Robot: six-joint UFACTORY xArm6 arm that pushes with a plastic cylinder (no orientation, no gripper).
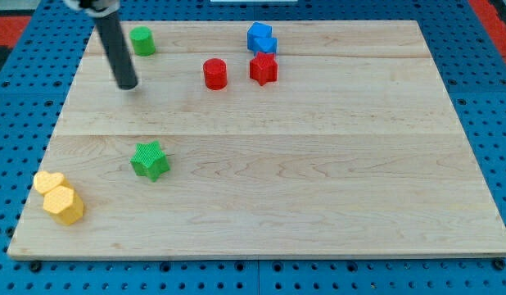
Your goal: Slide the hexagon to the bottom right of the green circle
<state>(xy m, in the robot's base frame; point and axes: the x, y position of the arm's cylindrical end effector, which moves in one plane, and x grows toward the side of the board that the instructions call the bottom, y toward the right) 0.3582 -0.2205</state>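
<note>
A yellow hexagon (64, 205) lies near the board's bottom left corner, touching a yellow heart (48, 182) just above it. The green circle (142, 40) stands near the view's top left. My tip (128, 84) rests on the board just below and slightly left of the green circle, far above the hexagon. The rod rises from the tip toward the view's top left.
A green star (150, 160) lies between my tip and the hexagon. A red circle (214, 73) and a red star (264, 69) sit at the top centre, with blue blocks (261, 38) just above the red star. The wooden board (318, 164) lies on a blue pegboard.
</note>
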